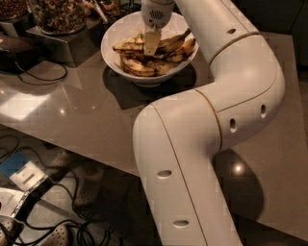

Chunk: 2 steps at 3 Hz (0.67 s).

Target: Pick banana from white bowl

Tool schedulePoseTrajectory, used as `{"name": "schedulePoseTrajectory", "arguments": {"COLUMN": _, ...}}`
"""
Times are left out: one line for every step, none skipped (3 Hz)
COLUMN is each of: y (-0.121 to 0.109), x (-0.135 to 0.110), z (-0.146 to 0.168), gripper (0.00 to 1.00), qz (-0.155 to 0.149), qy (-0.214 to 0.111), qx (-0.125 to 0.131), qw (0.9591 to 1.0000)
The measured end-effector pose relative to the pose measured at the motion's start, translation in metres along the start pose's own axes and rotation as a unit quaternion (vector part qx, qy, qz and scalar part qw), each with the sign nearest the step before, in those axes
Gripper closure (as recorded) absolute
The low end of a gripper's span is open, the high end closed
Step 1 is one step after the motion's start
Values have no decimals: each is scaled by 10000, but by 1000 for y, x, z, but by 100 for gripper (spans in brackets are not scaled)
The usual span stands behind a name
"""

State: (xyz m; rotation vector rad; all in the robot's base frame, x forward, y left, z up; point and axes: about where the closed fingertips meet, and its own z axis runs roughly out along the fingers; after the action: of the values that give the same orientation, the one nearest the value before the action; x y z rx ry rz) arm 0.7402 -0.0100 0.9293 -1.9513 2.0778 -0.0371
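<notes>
The white bowl (111, 36) stands at the far middle of the grey-brown table (82, 115) and holds several brown-streaked bananas. The longest, dark-streaked banana (126, 46) lies across the bowl from its left rim toward the right. My gripper (151, 44) reaches down from above into the middle of the bowl, right over the bananas and touching or nearly touching the pile. Its tip covers part of the long banana. I cannot tell whether it holds anything.
My white arm (216, 110) fills the right half of the view and hides much of the table. A glass jar of nuts (57, 14) on a grey stand (62, 45) stands left of the bowl. A black cable (41, 77) lies at the left. Cables and shoes lie on the floor (43, 211).
</notes>
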Motion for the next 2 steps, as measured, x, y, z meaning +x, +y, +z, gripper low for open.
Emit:
{"name": "schedulePoseTrajectory", "arguments": {"y": -7, "x": -4, "z": -12, "gripper": 100, "qz": 14, "qy": -59, "qx": 239, "qw": 9997}}
{"name": "schedulePoseTrajectory", "arguments": {"y": -3, "x": 2, "z": -48, "gripper": 100, "qz": 165, "qy": 13, "qx": 506, "qw": 9986}}
